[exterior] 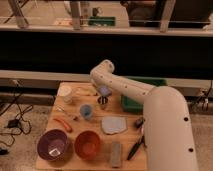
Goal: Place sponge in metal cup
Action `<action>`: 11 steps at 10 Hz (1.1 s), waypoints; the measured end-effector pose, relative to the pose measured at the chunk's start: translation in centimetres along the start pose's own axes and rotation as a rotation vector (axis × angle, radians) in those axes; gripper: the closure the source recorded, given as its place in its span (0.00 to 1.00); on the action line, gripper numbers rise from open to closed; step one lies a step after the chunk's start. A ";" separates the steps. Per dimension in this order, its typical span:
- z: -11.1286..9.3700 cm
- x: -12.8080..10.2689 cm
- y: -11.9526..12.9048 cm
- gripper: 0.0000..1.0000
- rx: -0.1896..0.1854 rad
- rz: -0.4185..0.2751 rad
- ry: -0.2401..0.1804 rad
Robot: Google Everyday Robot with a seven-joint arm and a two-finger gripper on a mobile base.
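Note:
On the wooden table (pixel 75 131), the small dark metal cup (pixel 102 104) stands right of the light-blue plastic cup (pixel 86 111). The blue-grey sponge (pixel 104 91) shows directly behind and above the metal cup, at the tip of my arm. My gripper (pixel 103 97) hangs there, pointing down over the sponge and cup, and appears open. Whether it touches the sponge I cannot tell. The white arm (pixel 125 87) reaches in from the lower right and hides the table's right side.
A purple bowl (pixel 53 145) and an orange bowl (pixel 87 144) sit at the front. A flat grey-blue slab (pixel 114 125), a grey bar (pixel 116 152) and dark utensils (pixel 135 147) lie right of them. A green tray (pixel 131 102) is at the back right, a white cup (pixel 65 93) at the back left.

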 end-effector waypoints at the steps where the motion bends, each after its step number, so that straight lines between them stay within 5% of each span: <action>1: 0.3 0.4 -0.9 0.20 0.015 0.010 0.008; 4: 1.5 2.1 -2.6 0.20 0.034 0.065 0.068; 11: 2.2 2.8 -0.8 0.20 -0.047 0.136 0.199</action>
